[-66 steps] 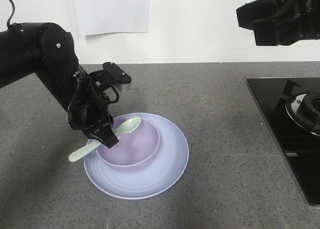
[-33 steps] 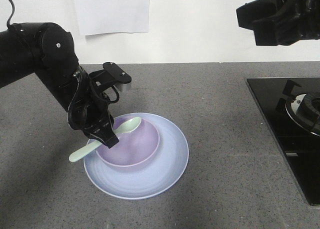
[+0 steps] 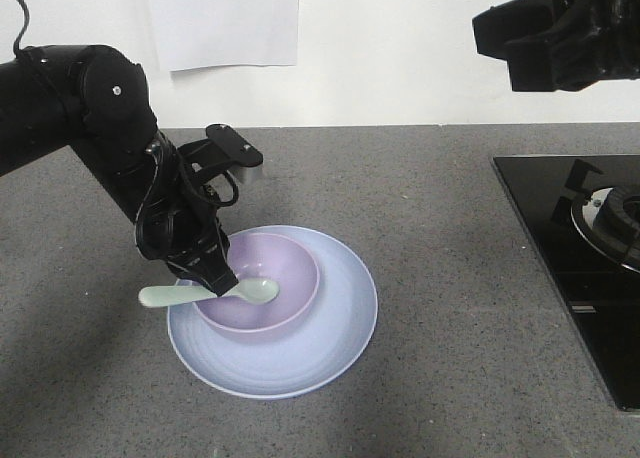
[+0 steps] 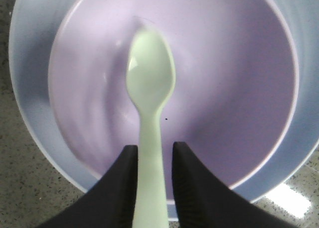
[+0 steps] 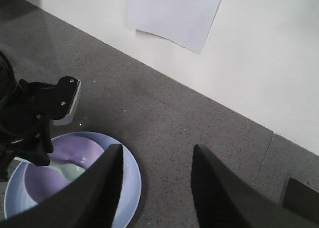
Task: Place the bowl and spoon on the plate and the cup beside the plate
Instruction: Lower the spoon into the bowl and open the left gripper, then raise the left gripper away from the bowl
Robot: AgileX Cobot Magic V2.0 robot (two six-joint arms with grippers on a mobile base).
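Observation:
The lilac bowl (image 3: 285,263) sits on the pale blue plate (image 3: 340,328) on the grey counter. The mint-green spoon (image 3: 255,291) lies with its scoop down inside the bowl (image 4: 224,88) and its handle over the left rim. My left gripper (image 3: 222,281) hangs over that rim, open. In the left wrist view the spoon (image 4: 149,83) handle runs between the fingers with a gap on the right side. My right gripper (image 3: 560,33) is raised high at the upper right, open and empty (image 5: 157,151). The cup is out of view.
A black glass hob with a gas burner (image 3: 590,248) lies at the right edge of the counter. A white sheet of paper (image 3: 222,18) hangs on the wall behind. The plate (image 5: 132,178) shows at the lower left of the right wrist view.
The spoon's scoop has dropped from above the bowl's rim down into the bowl, and the handle now lies flatter. The left jaws have loosened from the handle. The right arm has not moved.

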